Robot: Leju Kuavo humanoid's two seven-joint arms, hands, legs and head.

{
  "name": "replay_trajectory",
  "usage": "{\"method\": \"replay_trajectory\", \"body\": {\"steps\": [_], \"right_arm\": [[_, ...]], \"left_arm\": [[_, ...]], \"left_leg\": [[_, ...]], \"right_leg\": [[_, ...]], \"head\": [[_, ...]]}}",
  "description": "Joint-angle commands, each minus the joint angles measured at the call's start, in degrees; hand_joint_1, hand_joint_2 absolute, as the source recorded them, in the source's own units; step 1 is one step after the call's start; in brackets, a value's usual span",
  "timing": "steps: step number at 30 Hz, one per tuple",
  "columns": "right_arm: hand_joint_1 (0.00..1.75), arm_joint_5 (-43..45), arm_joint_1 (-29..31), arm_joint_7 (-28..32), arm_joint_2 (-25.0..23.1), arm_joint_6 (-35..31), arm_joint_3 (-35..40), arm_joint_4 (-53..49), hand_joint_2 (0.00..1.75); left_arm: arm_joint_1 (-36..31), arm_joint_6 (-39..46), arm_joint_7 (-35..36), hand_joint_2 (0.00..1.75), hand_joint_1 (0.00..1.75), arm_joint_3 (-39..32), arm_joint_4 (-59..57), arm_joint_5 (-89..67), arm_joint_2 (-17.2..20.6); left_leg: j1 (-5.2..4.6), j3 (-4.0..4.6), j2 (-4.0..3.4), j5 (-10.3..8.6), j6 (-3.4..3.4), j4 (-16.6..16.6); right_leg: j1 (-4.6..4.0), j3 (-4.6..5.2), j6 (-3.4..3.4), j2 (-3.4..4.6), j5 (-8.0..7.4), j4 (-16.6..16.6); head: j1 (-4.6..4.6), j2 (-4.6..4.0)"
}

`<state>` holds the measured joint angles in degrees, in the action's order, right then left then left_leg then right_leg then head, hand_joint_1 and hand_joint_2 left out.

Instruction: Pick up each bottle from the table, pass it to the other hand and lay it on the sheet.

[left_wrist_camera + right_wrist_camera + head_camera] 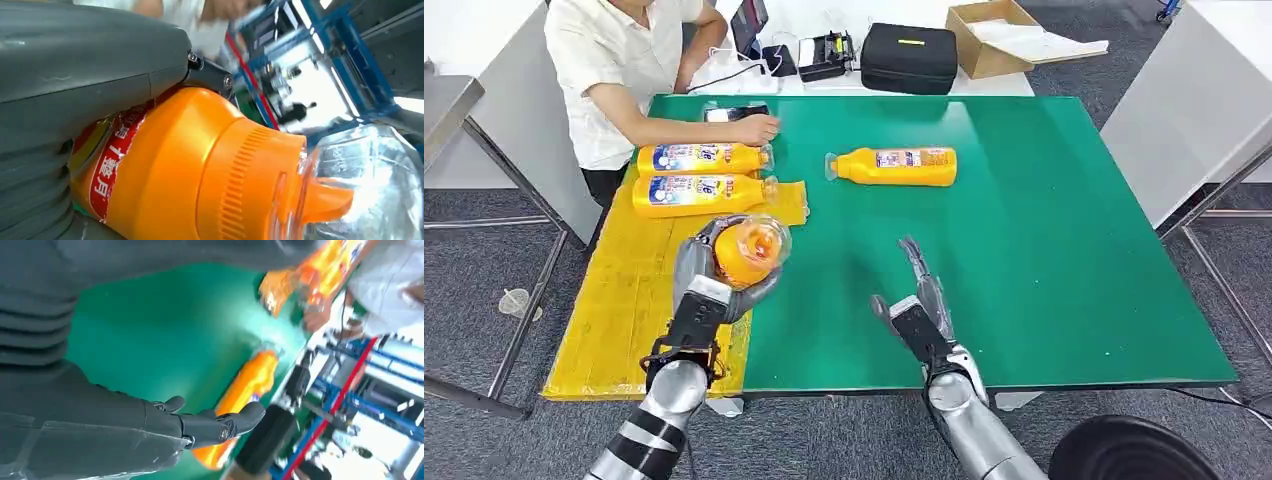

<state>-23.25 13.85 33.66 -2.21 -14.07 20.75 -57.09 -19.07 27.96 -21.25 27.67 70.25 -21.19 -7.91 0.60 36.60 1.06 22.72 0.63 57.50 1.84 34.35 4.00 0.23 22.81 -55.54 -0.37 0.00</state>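
From the head view, the left hand [729,265] grips an orange bottle [749,250] raised above the near edge of the yellow sheet [614,310], its clear cap end turned up toward the camera. The likely trouble is in the set-down: the bottle is round and glossy, so if it is let go while tilted it could roll off the sheet onto the green bench [1044,230], or knock the two bottles [699,178] already lying side by side at the sheet's far end. A person's hand [756,128] rests on the bench just beyond those two, near enough to be bumped by a wide swing. One more bottle [894,166] lies on the bare bench, well apart from the sheet. The right hand [919,300] hovers over the bench with fingers straight and spread, holding nothing.

The left wrist view shows the held bottle's orange shoulder [180,165] pressed against the grey hand cover [85,65], the red label partly under it and the clear cap [370,185] sticking out free. The grip sits on the body, so the capped end could dip on release.

In the right wrist view the dark fingers [220,422] lie extended and apart above the bench, touching nothing; the lone bottle [247,390] lies beyond them.
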Motion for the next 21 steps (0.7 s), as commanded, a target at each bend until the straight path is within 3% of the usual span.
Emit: {"method": "replay_trajectory", "body": {"steps": [1, 2, 6, 7, 9, 12, 19, 20, 21], "right_arm": [[0.0, -7.47, 1.18, 2.05, 0.29, -13.01, -10.24, 0.76, 0.0], [0.0, -9.26, 1.42, 1.76, 0.89, -13.62, -11.52, 0.07, 0.0], [0.0, -9.53, 1.33, 1.74, 0.86, -13.03, -12.14, -0.24, 0.0], [0.0, -9.91, 1.6, 1.85, 0.64, -13.03, -12.61, -0.21, 0.0], [0.0, -9.94, 2.24, 2.25, 0.52, -11.19, -13.42, -0.67, 0.0], [0.0, -10.36, 3.27, 3.36, -0.26, -9.16, -13.2, 0.83, 0.0], [0.0, -8.69, 5.7, 6.32, -1.74, -8.04, -11.98, 7.27, 0.0], [0.0, -8.52, 5.93, 6.34, -1.85, -7.95, -11.77, 7.62, 0.0], [0.0, -8.26, 5.99, 6.34, -1.79, -7.89, -11.37, 7.76, 0.0]], "left_arm": [[-6.97, -2.64, 13.37, 1.75, 1.75, -3.18, -10.95, -28.62, 9.68], [-9.54, -6.03, 15.58, 1.75, 1.75, -2.69, -14.86, -33.86, 10.32], [-10.61, -6.09, 15.06, 1.75, 1.75, -3.27, -17.15, -34.48, 9.49], [-12.99, -9.39, 19.63, 1.75, 1.75, -0.59, -20.94, -40.33, 9.98], [-17.88, -13.04, 20.7, 1.75, 1.75, 1.3, -29.67, -44.59, 9.05], [-22.12, -19.41, 16.94, 1.75, 1.75, -2.54, -39.99, -39.73, 5.16], [-25.17, -24.71, 15.62, 1.75, 1.75, -3.04, -49.04, -37.93, 3.5], [-25.43, -25.4, 15.62, 1.75, 1.55, -2.95, -49.75, -37.92, 3.38], [-25.66, -26.41, 15.66, 1.75, 0.84, -3.25, -50.34, -37.44, 3.17]], "left_leg": [[0.0, -0.22, -0.16, 0.05, -0.02, -0.05], [0.02, -0.31, -0.16, 0.09, -0.03, -0.03], [0.04, -0.16, -0.05, 0.03, -0.03, 0.04], [0.01, -0.11, -0.08, 0.02, -0.02, 0.01], [0.02, -0.13, -0.03, 0.0, -0.05, 0.01], [0.04, -0.16, 0.05, 0.01, -0.05, 0.07], [0.09, -0.29, -0.12, 0.09, -0.06, 0.08], [0.06, -0.24, -0.08, 0.05, -0.06, 0.03], [0.07, -0.28, -0.1, 0.09, -0.06, 0.06]], "right_leg": [[-0.03, -0.18, -0.18, 0.08, 0.02, 0.03], [-0.07, -0.27, -0.26, 0.05, 0.07, 0.02], [-0.08, -0.15, -0.21, -0.05, 0.04, -0.02], [-0.04, -0.07, -0.14, 0.0, 0.02, -0.01], [-0.05, -0.13, -0.15, -0.05, 0.04, 0.0], [-0.07, -0.2, -0.19, -0.15, 0.08, -0.05], [-0.13, -0.3, -0.26, 0.01, 0.07, -0.01], [-0.1, -0.25, -0.2, -0.01, 0.05, 0.02], [-0.12, -0.29, -0.24, 0.0, 0.08, 0.0]], "head": [[-0.02, 0.0], [-0.02, 0.0], [-0.02, 0.0], [-0.02, 0.0], [-0.02, 0.0], [0.0, 0.0], [-0.02, 0.0], [0.0, 0.0], [-0.02, 0.0]]}}
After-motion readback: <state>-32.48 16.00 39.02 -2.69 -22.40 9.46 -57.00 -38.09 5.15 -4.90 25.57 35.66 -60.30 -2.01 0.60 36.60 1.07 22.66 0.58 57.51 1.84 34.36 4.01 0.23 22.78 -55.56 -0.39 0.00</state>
